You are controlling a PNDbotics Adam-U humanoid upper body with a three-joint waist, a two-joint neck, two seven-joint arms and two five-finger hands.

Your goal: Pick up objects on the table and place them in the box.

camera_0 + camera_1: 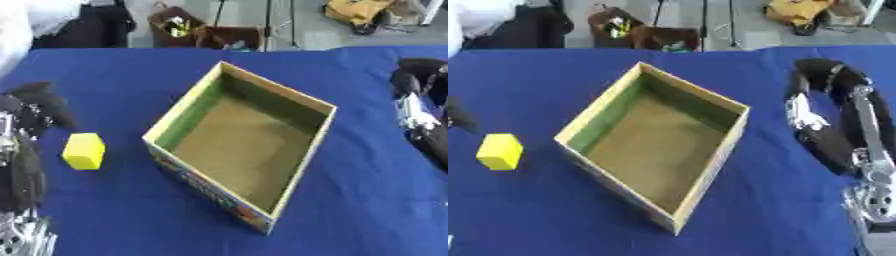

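A yellow block (84, 151) lies on the blue table (367, 190), left of an open cardboard box (277, 85). The box sits askew in the middle with a bare brown floor. My left hand (37, 104) is black and hovers at the left edge, just above and left of the block, not touching it. Its arm (17, 172) runs down the left side. My right hand (814, 107) hovers at the right of the box, fingers relaxed, holding nothing. Its silver forearm (868, 150) runs to the lower right corner.
Beyond the table's far edge, brown bags (179, 27) and a yellow bundle (354, 10) sit on the grey floor. Bare blue cloth (553, 215) stretches in front of the box and the block.
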